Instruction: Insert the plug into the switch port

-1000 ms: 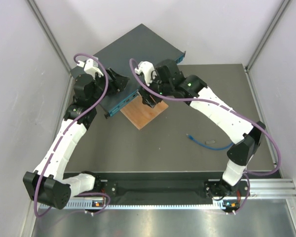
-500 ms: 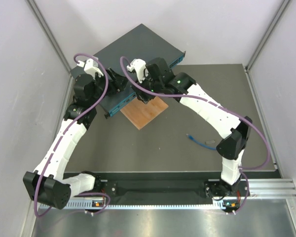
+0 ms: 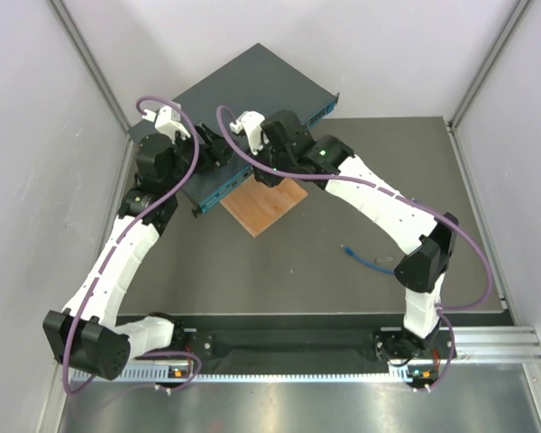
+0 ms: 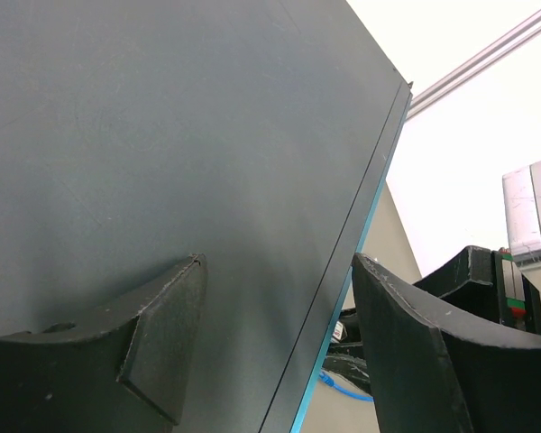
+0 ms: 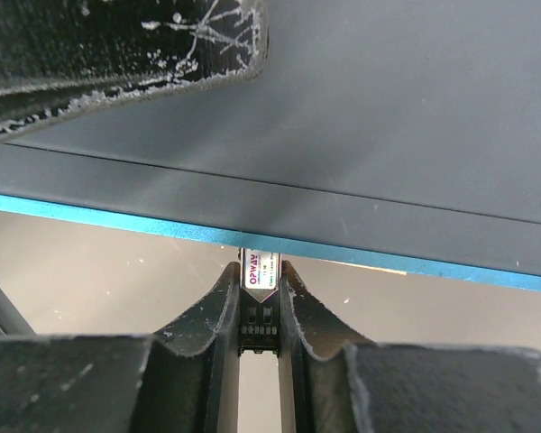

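The switch (image 3: 252, 86) is a flat dark teal box at the back left, with its blue front edge (image 5: 343, 248) facing the arms. My right gripper (image 3: 260, 173) is shut on the plug, a small grey metal module with a white label (image 5: 259, 311); the module's tip touches the switch's front edge. A thin blue cable (image 3: 374, 263) lies loose on the table at the right, held by neither gripper. My left gripper (image 3: 218, 149) is open and straddles the switch's front top edge (image 4: 343, 298), empty. The blue cable also shows in the left wrist view (image 4: 347, 390).
An orange-brown wooden square (image 3: 266, 206) lies on the table just in front of the switch, under the right gripper. White walls with metal corner rails (image 3: 90, 63) close in the left, back and right sides.
My right arm has swung left and toward the switch, bringing the held module up to the front edge. The left arm has barely moved.
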You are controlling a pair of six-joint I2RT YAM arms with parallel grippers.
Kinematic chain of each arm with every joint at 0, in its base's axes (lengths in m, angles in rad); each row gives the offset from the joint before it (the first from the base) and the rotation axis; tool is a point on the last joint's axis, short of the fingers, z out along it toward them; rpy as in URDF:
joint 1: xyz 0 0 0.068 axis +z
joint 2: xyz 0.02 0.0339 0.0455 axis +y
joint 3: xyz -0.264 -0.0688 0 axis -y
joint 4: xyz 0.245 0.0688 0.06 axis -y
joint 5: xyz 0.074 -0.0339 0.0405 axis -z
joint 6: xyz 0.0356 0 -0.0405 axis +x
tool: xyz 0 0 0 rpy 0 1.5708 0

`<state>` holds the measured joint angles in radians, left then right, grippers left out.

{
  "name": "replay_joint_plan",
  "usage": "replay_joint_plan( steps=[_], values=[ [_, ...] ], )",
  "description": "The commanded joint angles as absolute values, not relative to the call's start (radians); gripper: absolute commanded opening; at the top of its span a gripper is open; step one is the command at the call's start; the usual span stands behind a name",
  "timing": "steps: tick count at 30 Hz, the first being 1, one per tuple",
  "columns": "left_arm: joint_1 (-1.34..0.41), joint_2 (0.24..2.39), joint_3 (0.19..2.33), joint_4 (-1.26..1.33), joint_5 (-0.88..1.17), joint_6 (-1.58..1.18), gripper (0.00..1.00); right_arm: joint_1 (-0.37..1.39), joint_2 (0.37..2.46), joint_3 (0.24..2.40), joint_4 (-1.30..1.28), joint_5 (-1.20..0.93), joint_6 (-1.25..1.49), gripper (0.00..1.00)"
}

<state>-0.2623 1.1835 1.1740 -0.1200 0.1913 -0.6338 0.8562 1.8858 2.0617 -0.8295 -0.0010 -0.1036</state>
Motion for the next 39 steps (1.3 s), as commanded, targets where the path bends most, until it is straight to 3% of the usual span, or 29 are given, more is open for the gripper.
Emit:
replay_joint_plan(
  steps=[1, 17, 39],
  values=[
    [-0.258, 1.216, 1.172, -0.195, 0.198, -0.640, 0.71, 0.865, 1.819, 2.048, -0.819, 0.044, -0.120, 0.00],
    [-0.256, 1.223, 1.177, -0.199, 0.186, -0.643, 0.71, 0.888, 1.766, 1.970, -0.838, 0.109, -0.095, 0.00],
    [-0.258, 1.232, 1.180, -0.206, 0.178, -0.647, 0.71, 0.884, 1.721, 1.942, -0.950, 0.045, -0.124, 0.02]
  ],
)
